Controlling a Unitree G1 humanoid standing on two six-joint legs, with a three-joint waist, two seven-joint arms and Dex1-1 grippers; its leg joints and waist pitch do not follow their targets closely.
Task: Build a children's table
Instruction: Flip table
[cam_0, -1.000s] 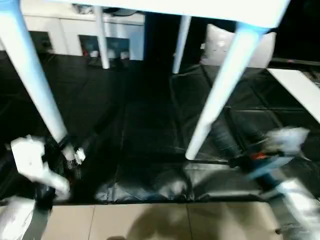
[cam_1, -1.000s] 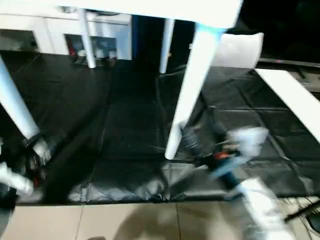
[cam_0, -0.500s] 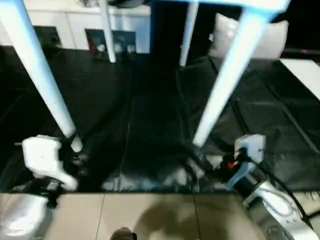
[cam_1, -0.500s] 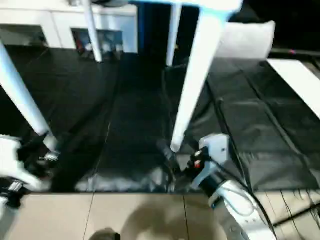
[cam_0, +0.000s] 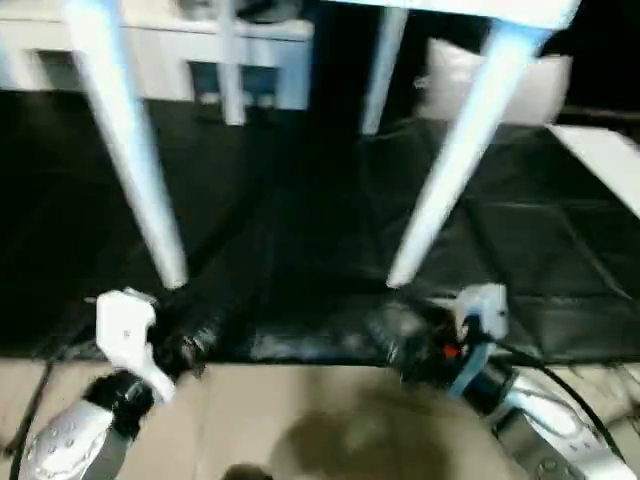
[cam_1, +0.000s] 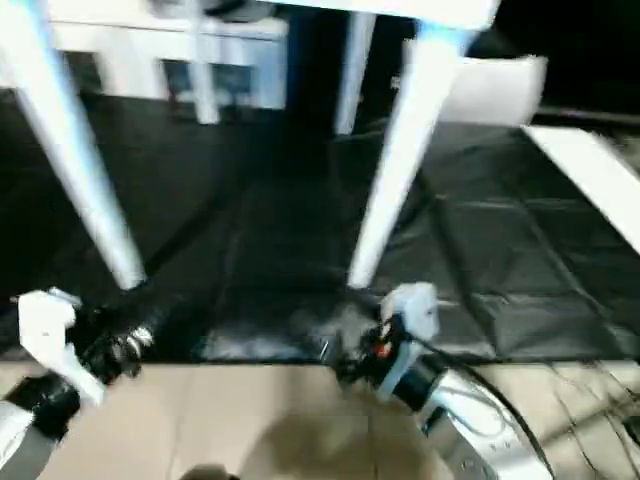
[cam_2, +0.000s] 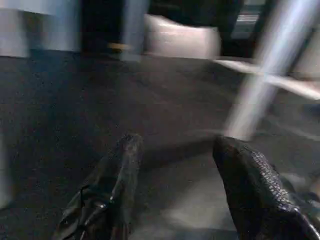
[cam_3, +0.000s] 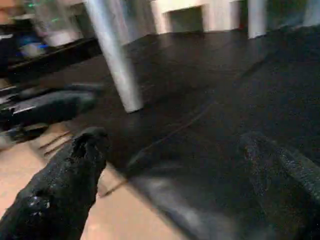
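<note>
Black mat (cam_0: 300, 200) bears upright table (cam_0: 470, 12), legs (cam_0: 455, 165) vertical.

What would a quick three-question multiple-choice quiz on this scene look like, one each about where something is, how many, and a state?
1. Where do the table's legs rest?
A. on the black mat
B. on the beige tiles
C. on a shelf

2. How many table legs show?
A. two
B. three
C. four

3. How is the right gripper?
A. shut on a leg
B. open, holding nothing
C. shut on a cushion

Answers: 1 A, the near right leg ends on the black mat. 2 C, four white tubes hang under the top. 3 B, the right gripper has its fingers apart, nothing between.
</note>
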